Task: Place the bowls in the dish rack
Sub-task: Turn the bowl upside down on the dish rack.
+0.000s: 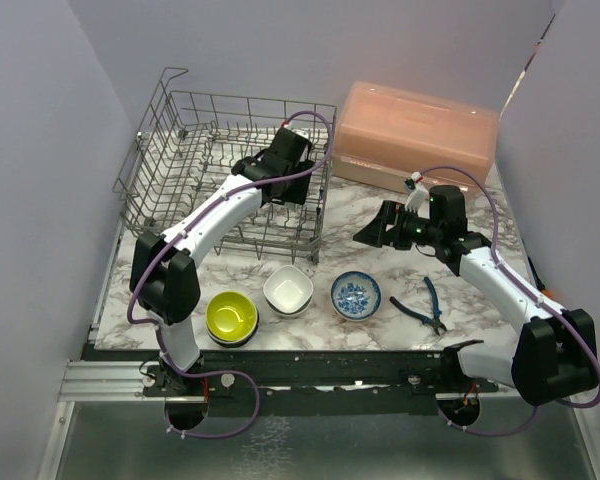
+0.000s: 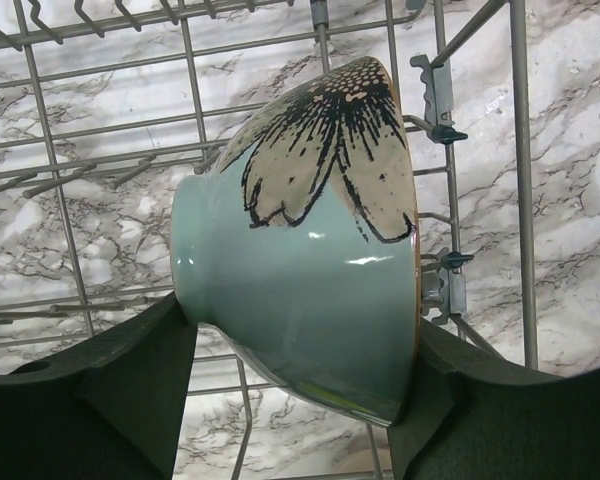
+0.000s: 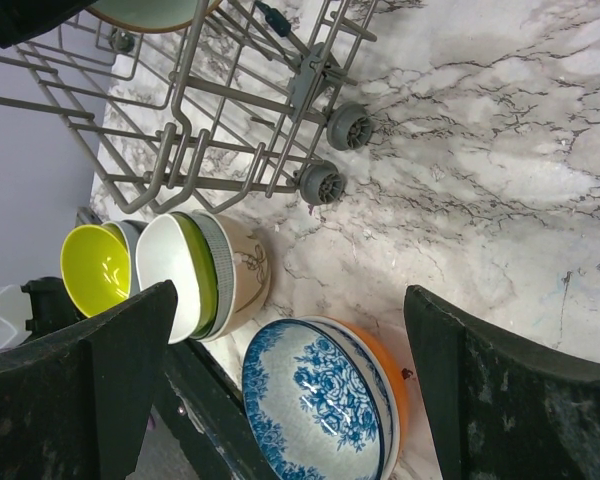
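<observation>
My left gripper (image 2: 300,372) is shut on a pale teal bowl (image 2: 310,250) with a black flower print, one finger on its foot and one on its rim. It holds the bowl on its side over the wire floor of the dish rack (image 1: 180,170). Seen from above, the left gripper (image 1: 270,175) is inside the rack's right half. On the table in front stand a lime-yellow bowl stack (image 1: 231,317), a white bowl stack (image 1: 288,290) and a blue-patterned bowl (image 1: 356,295) nested in an orange one (image 3: 400,385). My right gripper (image 1: 365,233) hangs open over the marble behind the blue-patterned bowl (image 3: 315,400), holding nothing.
A pink lidded box (image 1: 415,135) sits at the back right. Blue-handled pliers (image 1: 425,305) lie right of the blue-patterned bowl. The rack's small wheels (image 3: 350,127) rest on the marble top. Purple walls close in both sides.
</observation>
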`<state>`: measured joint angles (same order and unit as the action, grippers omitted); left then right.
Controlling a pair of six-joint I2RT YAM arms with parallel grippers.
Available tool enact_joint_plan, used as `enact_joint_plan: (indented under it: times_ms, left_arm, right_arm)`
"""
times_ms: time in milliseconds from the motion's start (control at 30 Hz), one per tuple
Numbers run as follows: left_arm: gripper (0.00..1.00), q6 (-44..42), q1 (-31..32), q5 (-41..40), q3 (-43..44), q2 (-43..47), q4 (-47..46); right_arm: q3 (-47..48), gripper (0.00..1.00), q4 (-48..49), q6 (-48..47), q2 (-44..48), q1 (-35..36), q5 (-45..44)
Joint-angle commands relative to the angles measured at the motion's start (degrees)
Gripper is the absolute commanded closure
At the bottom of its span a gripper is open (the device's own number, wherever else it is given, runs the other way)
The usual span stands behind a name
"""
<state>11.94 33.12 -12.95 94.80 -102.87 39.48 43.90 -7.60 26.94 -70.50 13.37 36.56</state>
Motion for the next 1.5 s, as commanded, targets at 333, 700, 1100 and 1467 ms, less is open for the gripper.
enact_joint_plan:
  times_ms: [333,700,1100,1467]
  left_arm:
    - [1.00,1.33,1.69,1.71,1.16,-1.74,-3.45]
    - [1.00,0.97,3.46,-0.42,0.66,-3.13,-3.45]
    - [1.00,1.10,4.60,-0.76,-0.10,-3.50,-3.02]
    - [0.80,0.12,6.10,-2.38,1.70,-6.27,0.10]
  right_arm:
    - [-1.03,0.00,0.61,0.03,-0.17,-0.27,1.39]
    - [-1.09,0.00,0.96,0.40,-0.33,-0.27,2.22]
    - [-1.23,0.00,1.03,0.57,0.02,-0.27,2.30]
    - [-0.40,0.00,-0.04,0.03,-0.25,-0.27,2.59]
